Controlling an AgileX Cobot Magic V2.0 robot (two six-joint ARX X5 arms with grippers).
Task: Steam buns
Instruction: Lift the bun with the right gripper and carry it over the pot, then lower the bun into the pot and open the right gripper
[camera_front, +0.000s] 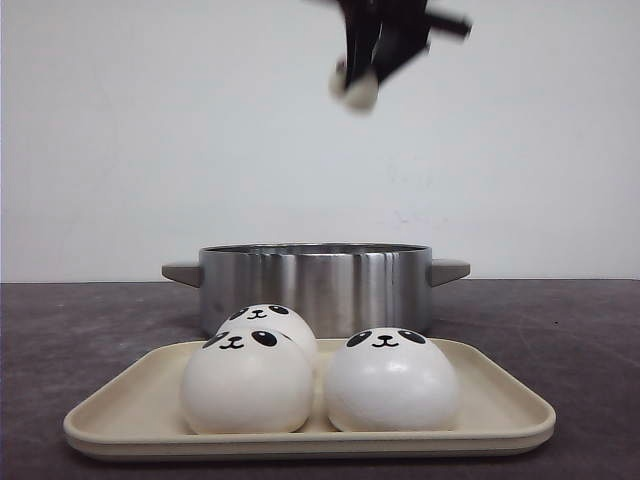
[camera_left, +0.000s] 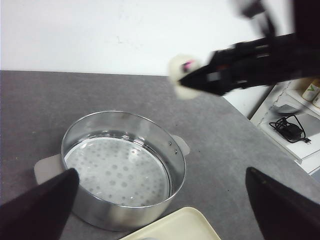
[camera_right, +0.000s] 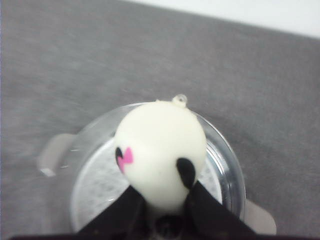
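While the grey tabletop (camera_front: 590, 330) carries everything, the biggest thing on it is the steel pot (camera_front: 315, 285), which stands behind the tray. Inside the pot, the left wrist view shows a perforated steaming plate (camera_left: 117, 172), and no bun lies on it, so I judge that nothing has been loaded until now.

Next in size is the beige tray (camera_front: 500, 395), just in front of the pot. Three buns sit on it: the front left bun (camera_front: 247, 380), the front right bun (camera_front: 392, 380) and the rear bun (camera_front: 268, 320), which is partly hidden behind the front left one. They stand close together and look untouched.

The fourth bun (camera_right: 161, 150) is in the air. The right gripper (camera_right: 167, 192) is clamped on its lower part, and the right wrist view shows it high above the pot opening. In the front view the same bun appears well above the pot, blurred, so the arm is probably in motion.

The left gripper (camera_left: 160, 200) has its fingers apart with nothing between them; it looks down at the pot from the side.

My judgement is that the task is in its early part: the first bun must be lowered and released onto the plate, and then three buns remain to be moved. No lid is visible in these views.
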